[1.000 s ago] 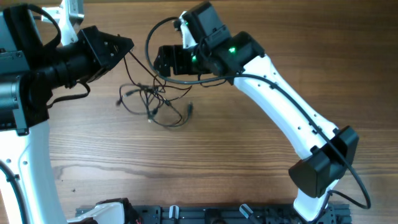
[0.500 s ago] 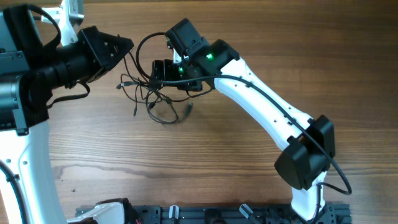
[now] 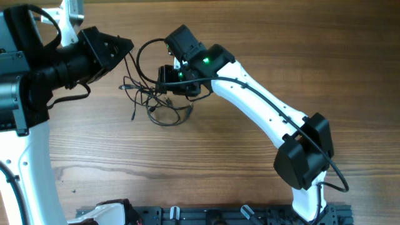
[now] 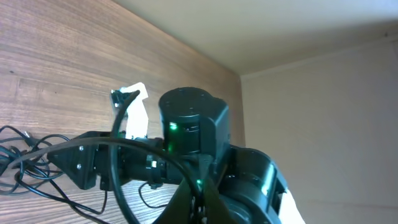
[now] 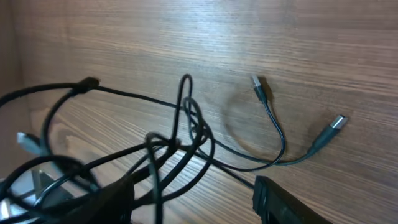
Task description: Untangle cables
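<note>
The cables (image 3: 156, 103) hang as a thin dark tangle over the wooden table, with a loose loop toward the front. My left gripper (image 3: 128, 46) hovers up and left of the tangle, shut on two cable strands that run down into it. In the left wrist view, my left gripper (image 4: 199, 203) has its jaws pressed together. My right gripper (image 3: 164, 82) is down over the right side of the tangle. In the right wrist view, my right gripper (image 5: 193, 205) is open, with several cable (image 5: 186, 130) strands crossing between its fingers. Two plug ends (image 5: 259, 84) lie beyond on the wood.
The right arm's white link (image 3: 262, 106) crosses the table from the front right. Its thick black wire (image 3: 139, 59) arcs above the tangle. A black rack (image 3: 206, 215) runs along the front edge.
My right gripper moved left and down over the tangle and its jaws narrowed. The tangle stayed in about the same place. The left arm held still.
</note>
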Controlling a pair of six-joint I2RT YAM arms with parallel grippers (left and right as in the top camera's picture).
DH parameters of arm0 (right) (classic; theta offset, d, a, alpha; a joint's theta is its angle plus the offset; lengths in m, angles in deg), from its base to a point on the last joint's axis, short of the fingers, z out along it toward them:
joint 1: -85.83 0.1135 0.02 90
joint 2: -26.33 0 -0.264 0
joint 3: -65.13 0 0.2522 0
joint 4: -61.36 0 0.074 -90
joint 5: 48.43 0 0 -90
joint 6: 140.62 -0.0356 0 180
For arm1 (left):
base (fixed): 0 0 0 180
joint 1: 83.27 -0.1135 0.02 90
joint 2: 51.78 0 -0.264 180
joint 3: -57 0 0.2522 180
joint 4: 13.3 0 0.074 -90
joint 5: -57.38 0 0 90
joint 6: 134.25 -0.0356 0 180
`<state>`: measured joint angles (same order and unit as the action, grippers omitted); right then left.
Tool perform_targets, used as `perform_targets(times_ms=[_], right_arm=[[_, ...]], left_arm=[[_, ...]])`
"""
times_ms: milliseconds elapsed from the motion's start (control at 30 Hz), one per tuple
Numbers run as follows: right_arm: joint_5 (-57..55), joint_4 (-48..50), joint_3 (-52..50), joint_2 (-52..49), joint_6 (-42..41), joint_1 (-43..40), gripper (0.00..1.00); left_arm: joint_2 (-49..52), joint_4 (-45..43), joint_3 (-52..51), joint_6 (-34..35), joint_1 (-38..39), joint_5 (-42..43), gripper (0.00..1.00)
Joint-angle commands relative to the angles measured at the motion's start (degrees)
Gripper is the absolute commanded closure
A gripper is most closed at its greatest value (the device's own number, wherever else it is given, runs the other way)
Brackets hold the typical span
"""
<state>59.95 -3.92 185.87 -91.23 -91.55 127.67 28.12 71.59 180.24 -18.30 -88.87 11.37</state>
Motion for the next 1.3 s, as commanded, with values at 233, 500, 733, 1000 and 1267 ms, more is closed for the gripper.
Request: perform_targets(times_ms=[233,500,733,1000,1267], right_arm=[[-0.7,4.1,-3.0,-0.3,3.6,0.2,0.96],[-4.1,-0.2,6.8,20.8,12.8,-7.4,0.96],[-12.1,-5.5,6.8,37.5,20.5,-7.8,0.96],[-27.2,-21.6,5.9,40.9,13.9,-8.0,0.96],[-27.3,-20.4,3.6,39.3,16.8,-25.2,0.96]], left_arm=[[-1.3,0.6,0.4,-1.8,0.1,-1.3,0.96],[-1.2,7.3,0.4,-3.3,0.1,-23.2,0.96],[0.7,10.7,0.4,-3.3,0.1,-36.8,0.96],[0.9,9.4,0.4,-3.0,-1.2,-43.6,0.96],[-0.8,12.0,0.4,4.2,-22.7,-47.9,0.96]])
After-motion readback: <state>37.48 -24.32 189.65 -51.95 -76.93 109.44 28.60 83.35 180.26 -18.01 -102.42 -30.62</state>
